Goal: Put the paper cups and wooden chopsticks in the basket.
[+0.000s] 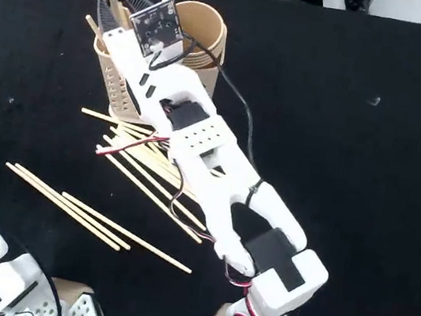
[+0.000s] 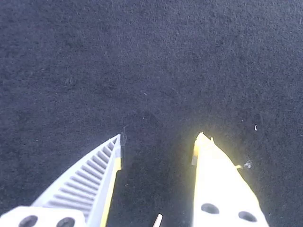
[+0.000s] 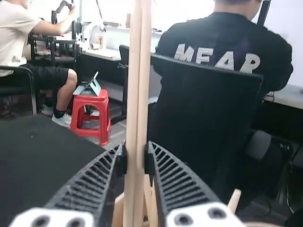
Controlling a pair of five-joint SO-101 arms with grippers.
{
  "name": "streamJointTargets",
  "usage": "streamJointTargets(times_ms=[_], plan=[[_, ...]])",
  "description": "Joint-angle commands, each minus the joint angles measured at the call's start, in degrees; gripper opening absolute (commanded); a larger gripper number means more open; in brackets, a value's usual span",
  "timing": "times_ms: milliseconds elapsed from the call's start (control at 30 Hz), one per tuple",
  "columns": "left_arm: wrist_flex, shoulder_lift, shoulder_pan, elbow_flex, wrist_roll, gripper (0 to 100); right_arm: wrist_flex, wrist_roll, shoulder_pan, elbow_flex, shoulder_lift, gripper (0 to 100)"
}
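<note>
The right gripper (image 3: 135,153) is clenching two wooden chopsticks (image 3: 137,71) upright at the basket (image 1: 117,87), next to the stacked paper cups (image 1: 206,25). The left gripper (image 2: 158,142) is hanging released over the black table (image 2: 142,56), where loose chopsticks (image 1: 96,220) are lying.

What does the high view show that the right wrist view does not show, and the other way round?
High view: the basket, the stacked paper cups, and loose chopsticks lying flat near the arm.
Right wrist view: a red stool and a black chair in the room behind.
Both: the black table, and the right pincer shut on a pair of held chopsticks.
</note>
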Motion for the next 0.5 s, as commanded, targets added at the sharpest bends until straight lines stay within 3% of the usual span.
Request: streamJointTargets(times_ms=[0, 200, 467], plan=[[-0.53, -2.02, 0.92, -0.75, 0.00, 24, -1.23, 0.26, 1.85, 1.10, -2.07, 2.0], [-0.53, -2.02, 0.92, -0.75, 0.00, 24, 12.13, -0.09, 0.62, 2.77, -9.36, 17.0], [-0.53, -2.02, 0.92, -0.75, 0.00, 24, 25.05, 0.18, 0.35, 2.95, -24.13, 17.0]])
